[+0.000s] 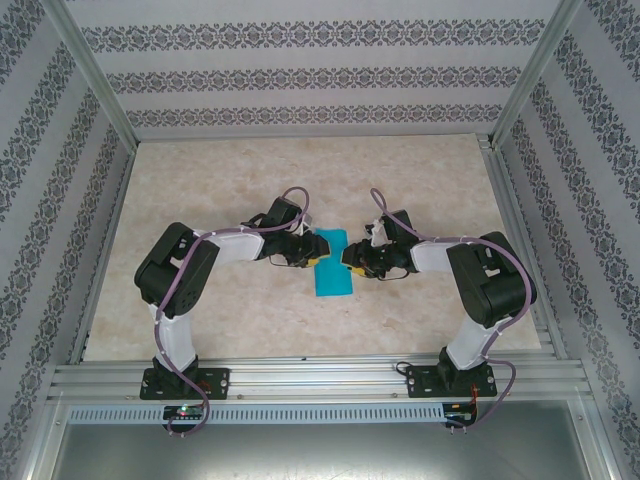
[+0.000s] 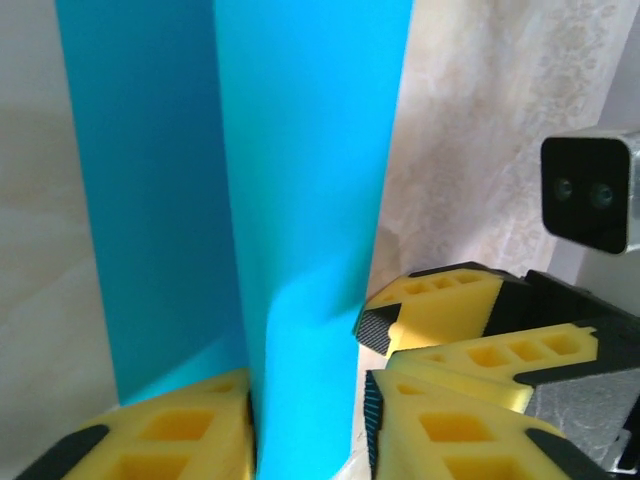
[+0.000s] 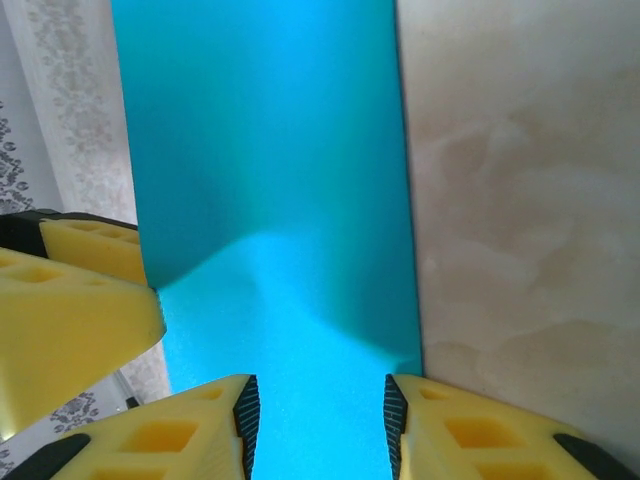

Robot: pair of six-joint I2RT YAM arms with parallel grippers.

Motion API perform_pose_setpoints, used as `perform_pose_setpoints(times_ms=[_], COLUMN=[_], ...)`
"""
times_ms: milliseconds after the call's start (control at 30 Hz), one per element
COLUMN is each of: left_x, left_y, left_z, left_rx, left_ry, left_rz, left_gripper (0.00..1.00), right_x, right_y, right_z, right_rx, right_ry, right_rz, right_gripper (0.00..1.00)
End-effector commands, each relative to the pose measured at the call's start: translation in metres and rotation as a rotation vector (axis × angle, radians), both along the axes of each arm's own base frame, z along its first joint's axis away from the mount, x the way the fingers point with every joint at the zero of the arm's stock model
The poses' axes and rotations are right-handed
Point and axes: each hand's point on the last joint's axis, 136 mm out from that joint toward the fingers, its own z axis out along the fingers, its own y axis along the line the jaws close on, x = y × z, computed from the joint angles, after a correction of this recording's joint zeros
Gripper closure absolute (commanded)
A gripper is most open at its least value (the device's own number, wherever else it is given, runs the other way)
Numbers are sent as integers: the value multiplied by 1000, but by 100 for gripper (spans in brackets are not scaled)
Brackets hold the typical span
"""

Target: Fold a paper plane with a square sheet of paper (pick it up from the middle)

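Left end effector (image 2: pixel 305 420) straddling square sheet of paper (image 2: pixel 300 150), right end effector (image 3: pixel 315 420) likewise, pinch unclear both, overhead facing across it

Marbled beige table (image 1: pixel 200 190); teal paper sheet (image 1: pixel 331 268) at centre (folded lengthwise).

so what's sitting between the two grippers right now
The square sheet of paper, teal, lies between the left gripper and the right gripper; the top view shows it, and each wrist view has it running between that gripper's own fingers.
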Motion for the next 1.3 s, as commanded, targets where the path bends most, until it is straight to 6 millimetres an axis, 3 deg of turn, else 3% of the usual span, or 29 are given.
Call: perform_pose_setpoints(times_ms=[0, 300, 600, 767, 967, 1100, 1267], left_x=[0, -1, -15, -17, -12, -17, -16], left_y=[-10, -3, 24, 20, 1, 3, 6], left_z=[-6, -6, -3, 0, 17, 12, 4], left_rx=[-24, 42, 129, 111, 29, 126, 139], left_ry=[4, -17, -12, 3, -27, -18, -3], left_rz=[-11, -66, -177, -213, -218, -260, -213], left_gripper=[74, 92, 95, 95, 95, 95, 95], right_x=[-12, -5, -8, -13, -25, -30, -39], right_y=[-6, -10, -38, -33, -30, -37, -22], right_z=[-34, 5, 42, 64, 66, 60, 64], right_rx=[-60, -53, -161, -193, -361, -383, -371], right_ry=[57, -40, -230, -403, -512, -474, -549], right_rz=[-25, -51, -122, -88, -14, -32, 18], right_gripper=[58, 55, 52, 52, 51, 50, 50])
